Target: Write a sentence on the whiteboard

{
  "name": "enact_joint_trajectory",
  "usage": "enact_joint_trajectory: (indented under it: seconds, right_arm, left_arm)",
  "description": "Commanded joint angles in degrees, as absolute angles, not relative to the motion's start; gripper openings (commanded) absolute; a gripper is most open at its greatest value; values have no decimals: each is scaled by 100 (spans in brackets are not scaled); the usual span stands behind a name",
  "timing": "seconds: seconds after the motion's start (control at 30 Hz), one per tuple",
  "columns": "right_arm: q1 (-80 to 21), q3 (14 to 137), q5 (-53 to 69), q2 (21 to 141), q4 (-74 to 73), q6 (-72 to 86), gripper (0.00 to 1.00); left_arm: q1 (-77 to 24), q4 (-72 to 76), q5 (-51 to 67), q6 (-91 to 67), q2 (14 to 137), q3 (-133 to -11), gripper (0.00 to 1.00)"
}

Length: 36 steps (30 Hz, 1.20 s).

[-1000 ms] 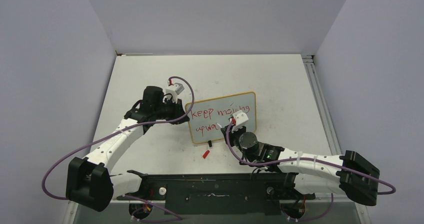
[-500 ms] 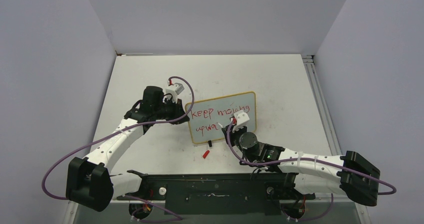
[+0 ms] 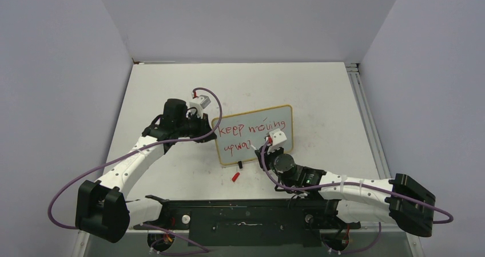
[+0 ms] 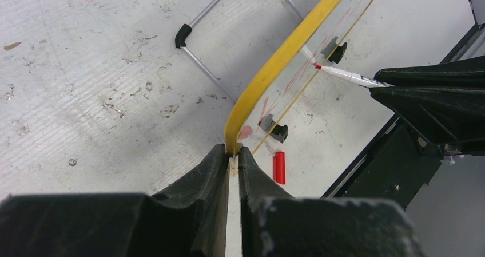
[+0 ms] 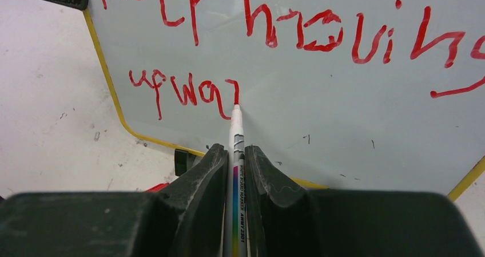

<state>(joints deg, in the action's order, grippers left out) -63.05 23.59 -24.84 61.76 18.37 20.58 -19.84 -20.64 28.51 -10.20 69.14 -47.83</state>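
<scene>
The whiteboard (image 3: 274, 145) stands tilted on two black feet, its frame yellow. Its face (image 5: 320, 125) carries the sentence (image 5: 297, 36) in red marker: "keep moving" above, "upwar" (image 5: 177, 91) below. My left gripper (image 4: 233, 157) is shut on the board's left yellow edge (image 4: 269, 68). My right gripper (image 5: 234, 154) is shut on a white marker (image 5: 236, 137), its red tip touching the board at the end of the lower line. The marker also shows in the left wrist view (image 4: 349, 75).
A red marker cap (image 3: 235, 177) lies on the table in front of the board; it also shows in the left wrist view (image 4: 278, 167). A wire stand leg with a black foot (image 4: 182, 35) props the board behind. A black rail (image 3: 240, 217) runs along the near edge.
My right gripper has shifted slightly right and down with the marker, and the lower line has gained a stroke after "upwa". The left arm has not moved.
</scene>
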Motion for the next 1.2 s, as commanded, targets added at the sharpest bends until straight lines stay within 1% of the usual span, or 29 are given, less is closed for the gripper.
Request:
enact_joint_trajectory:
  seconds: [0.0, 1.17]
  right_arm:
    - [-6314, 2239, -2546, 6185, 1848, 2208, 5]
    - [-6328, 2485, -3251, 5979, 2300, 1704, 5]
  left_arm:
    - [-2004, -2091, 2900, -985, 6941, -4930, 0]
    - [-2004, -2092, 2886, -984, 6967, -4931, 0]
